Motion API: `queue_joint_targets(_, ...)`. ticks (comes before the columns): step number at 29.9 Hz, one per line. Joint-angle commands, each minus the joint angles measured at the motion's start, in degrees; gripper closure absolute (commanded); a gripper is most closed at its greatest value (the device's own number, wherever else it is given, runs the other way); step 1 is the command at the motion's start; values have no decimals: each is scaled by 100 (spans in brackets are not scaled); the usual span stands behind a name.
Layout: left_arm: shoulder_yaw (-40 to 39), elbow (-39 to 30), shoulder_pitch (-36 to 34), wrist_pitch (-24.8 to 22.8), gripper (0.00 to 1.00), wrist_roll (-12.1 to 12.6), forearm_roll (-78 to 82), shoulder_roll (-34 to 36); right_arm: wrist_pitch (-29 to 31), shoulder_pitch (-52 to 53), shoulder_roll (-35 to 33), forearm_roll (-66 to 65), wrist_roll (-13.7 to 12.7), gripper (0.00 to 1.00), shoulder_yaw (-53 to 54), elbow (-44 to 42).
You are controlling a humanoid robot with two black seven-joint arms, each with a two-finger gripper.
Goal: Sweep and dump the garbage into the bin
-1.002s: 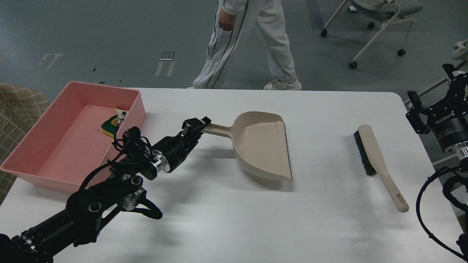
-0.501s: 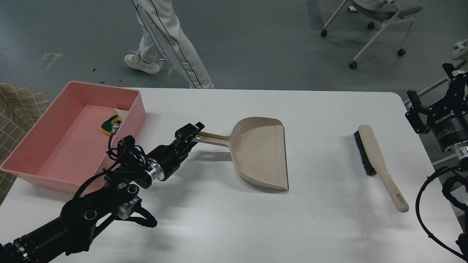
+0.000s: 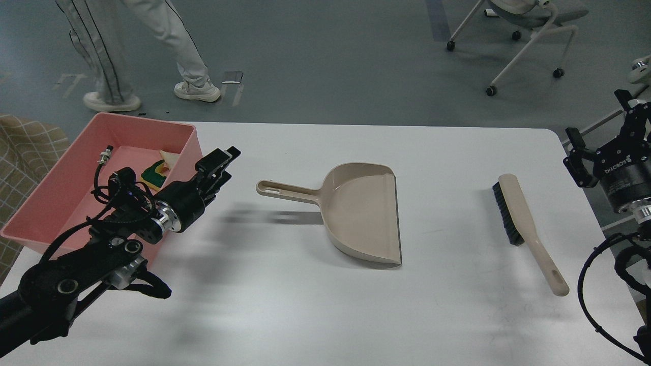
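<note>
The pink bin (image 3: 66, 168) stands at the table's left edge. Both scraps of garbage lie inside it by its right wall: the yellow sponge piece with the green top (image 3: 152, 175) and the pale strip (image 3: 168, 156). My left gripper (image 3: 222, 156) is open and empty. It hovers beside the bin's right wall, apart from the dustpan's handle (image 3: 285, 190). The beige dustpan (image 3: 358, 213) lies flat and empty mid-table. My right gripper (image 3: 633, 114) is at the far right edge, beyond the table; its fingers are spread wide open.
The beige brush with black bristles (image 3: 519, 216) lies on the table's right side. A person's legs (image 3: 127, 46) are on the floor behind the bin. A wheeled chair (image 3: 524, 30) stands at the back right. A checked cloth (image 3: 25, 147) lies left of the bin.
My left gripper set the dustpan flat, let go of its handle and drew back left toward the bin. The person walked from behind mid-table to the left.
</note>
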Motion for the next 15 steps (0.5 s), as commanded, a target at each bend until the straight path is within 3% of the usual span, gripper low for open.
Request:
queue_joint_targets(1, -216, -372, -106, 2, 16, -5, -47, 184, 0, 24, 3, 0, -16, 0, -11, -23)
queue_joint_targets(7, -1059, -293, -115, -209, 11, 13, -477, 166, -22, 111, 3, 0, 2, 0, -2, -120)
queue_joint_targets(9, -1445, -92, -115, -489, 4, -5, -976, 149, -276, 269, 64, 0, 19, 0, -11, -111)
queue_joint_targets(15, -2526, 452, -194, -1016, 3, 4, -2373, 96, -339, 445, 222, 35, 37, 0, -37, 64)
